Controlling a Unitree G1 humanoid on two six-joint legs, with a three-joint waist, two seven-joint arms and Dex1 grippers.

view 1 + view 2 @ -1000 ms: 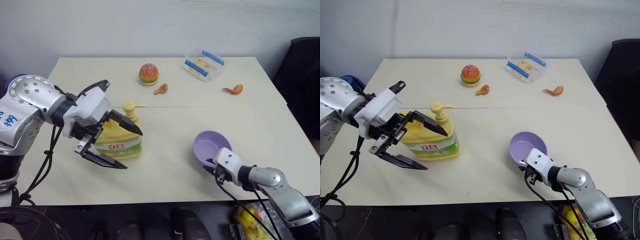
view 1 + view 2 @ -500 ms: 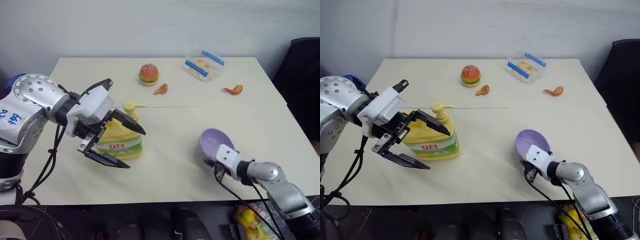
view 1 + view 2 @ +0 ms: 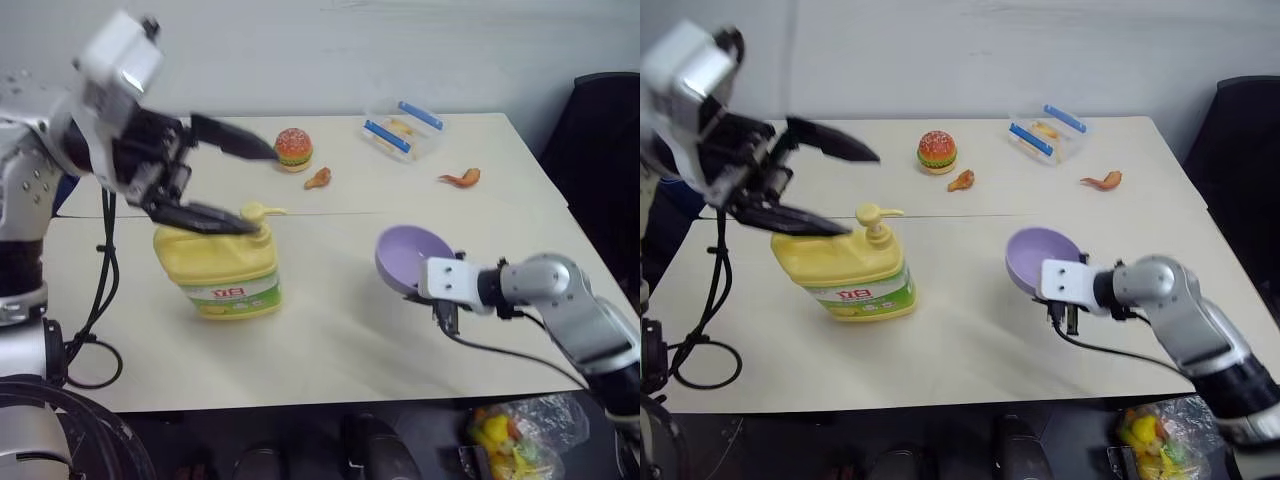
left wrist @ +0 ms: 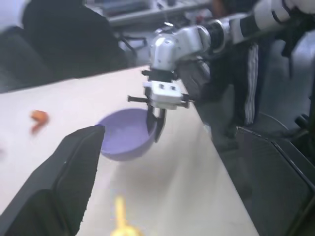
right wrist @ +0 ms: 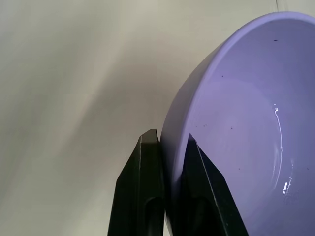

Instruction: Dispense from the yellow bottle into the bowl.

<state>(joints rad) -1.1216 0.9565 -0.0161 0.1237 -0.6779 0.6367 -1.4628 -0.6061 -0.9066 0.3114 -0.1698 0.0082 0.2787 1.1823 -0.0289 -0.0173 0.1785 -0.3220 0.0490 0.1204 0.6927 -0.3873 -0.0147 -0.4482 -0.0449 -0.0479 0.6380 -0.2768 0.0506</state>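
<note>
The bench [image 3: 350, 330] is a smooth, matte cream surface with a thin seam running across its middle. On its left half stands the yellow bottle [image 3: 220, 265], a squat, glossy plastic jug with rounded shoulders, a moulded handle, a yellow pump top whose spout points toward the right, and a green-and-white label with red lettering low on its front. Above it hangs the left claw [image 3: 235, 180], its two black tapered fingers spread wide, one over the pump and one higher up, gripping nothing.

The bowl [image 3: 1038, 262] is a small, round, lavender plastic piece, plain and smooth with a soft sheen inside. It is tilted, raised off the bench, its opening facing up and toward the far right. The right claw [image 5: 167, 189] pinches the bowl's rim, one black finger outside the wall and one inside.

Toward the far edge lie a toy burger [image 3: 295, 148], a clear container with blue clips [image 3: 405, 128], and two small orange-brown food pieces [image 3: 319, 179] [image 3: 460, 178].
</note>
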